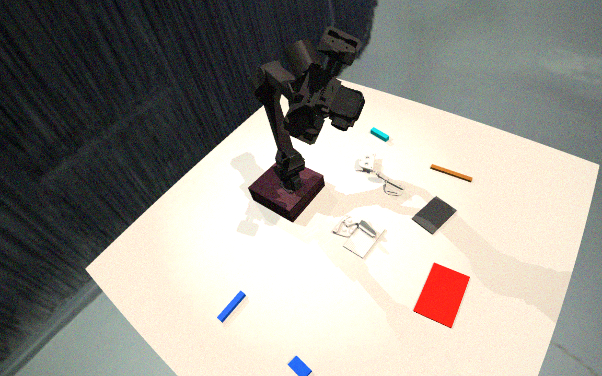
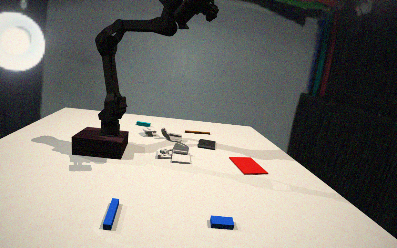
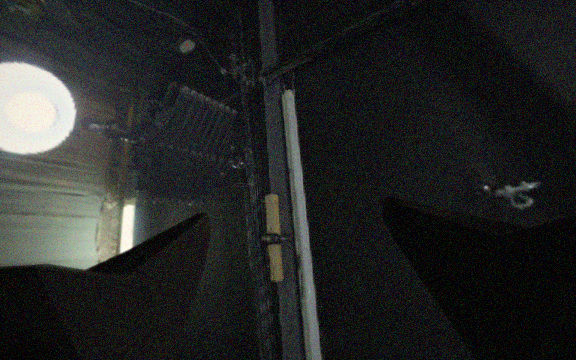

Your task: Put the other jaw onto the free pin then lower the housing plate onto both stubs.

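My gripper (image 3: 298, 215) is open, with nothing between its fingertips in the wrist view, and is raised high above the table, away from the parts. The white base (image 1: 340, 230) (image 2: 164, 156) lies on the table, with small raised details on top. A jaw with a grey pad (image 1: 367, 228) (image 2: 180, 148) joins its right side, beside a flat ribbed white slab (image 1: 360, 244) (image 2: 181, 158). The loose jaw (image 1: 394, 184) (image 2: 173, 136) lies behind, apart from the base. The white housing plate (image 1: 367, 161) (image 2: 150, 132) lies near the loose jaw's far end. Pin and tooth contact are too small to judge.
A dark block (image 1: 434, 214) (image 2: 206, 144) and red sheet (image 1: 442, 294) (image 2: 248, 165) lie to the right. An orange bar (image 1: 451, 173) (image 2: 197, 132) and teal block (image 1: 379, 134) (image 2: 143, 124) lie behind. Two blue blocks (image 1: 231, 306) (image 2: 222, 221) lie in front.
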Motion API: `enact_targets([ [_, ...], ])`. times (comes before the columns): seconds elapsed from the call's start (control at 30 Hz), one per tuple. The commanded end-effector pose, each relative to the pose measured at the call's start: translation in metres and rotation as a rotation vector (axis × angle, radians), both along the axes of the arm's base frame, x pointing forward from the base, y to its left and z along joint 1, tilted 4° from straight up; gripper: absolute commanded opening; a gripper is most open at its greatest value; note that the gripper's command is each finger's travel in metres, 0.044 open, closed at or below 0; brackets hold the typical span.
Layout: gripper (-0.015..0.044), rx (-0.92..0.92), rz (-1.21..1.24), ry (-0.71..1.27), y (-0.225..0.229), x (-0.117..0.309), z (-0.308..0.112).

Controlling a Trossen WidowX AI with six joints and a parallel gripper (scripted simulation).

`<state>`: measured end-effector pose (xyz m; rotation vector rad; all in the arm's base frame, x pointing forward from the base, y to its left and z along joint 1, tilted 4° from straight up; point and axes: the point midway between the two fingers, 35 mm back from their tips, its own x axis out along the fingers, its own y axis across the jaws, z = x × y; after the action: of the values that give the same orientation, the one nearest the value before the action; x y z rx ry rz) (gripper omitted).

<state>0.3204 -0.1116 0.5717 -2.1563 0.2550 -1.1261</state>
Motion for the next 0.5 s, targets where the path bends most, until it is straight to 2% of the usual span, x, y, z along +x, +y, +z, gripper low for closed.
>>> enact_targets([
  [0.0,0.0426,0.0,0.0,0.0,0.0,0.0,0.0],
  [0.47,0.0059,0.0,0.0,0.0,0.0,0.0,0.0],
])
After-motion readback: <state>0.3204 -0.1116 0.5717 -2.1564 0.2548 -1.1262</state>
